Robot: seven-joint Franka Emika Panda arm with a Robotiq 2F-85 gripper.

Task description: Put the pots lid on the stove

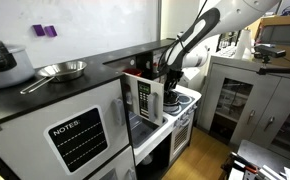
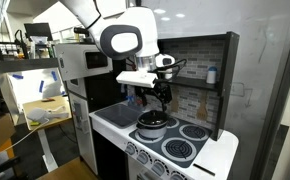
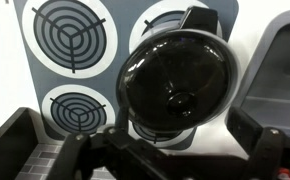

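A lab room is seen, with a white toy stove (image 2: 115,118) set beside a long black countertop (image 1: 45,92). The lid (image 3: 175,85) is found on its pot (image 2: 152,125), on a front burner of the stove. The gripper (image 2: 157,97) is held just above it, jaws wide apart and nothing between them; in the wrist view the fingers (image 3: 25,140) are seen flanking the dark dome.

Trouble is to be expected at the knob. It looks small and rounded, so a grasp placed off centre could slip, and the lid could be dropped back askew. If the rim is caught instead, the pot may be tipped or dragged across the surface. A release too near the stove's edge could send the lid rolling to the floor.

Two free burners (image 3: 75,30) (image 3: 80,110) are offered beside the pot, and nothing is seen lying on them. Overhead room is limited by the dark shelf (image 2: 220,45), and a small bottle (image 2: 211,75) is noted on it. A pan (image 1: 60,70) is left well apart on the countertop.
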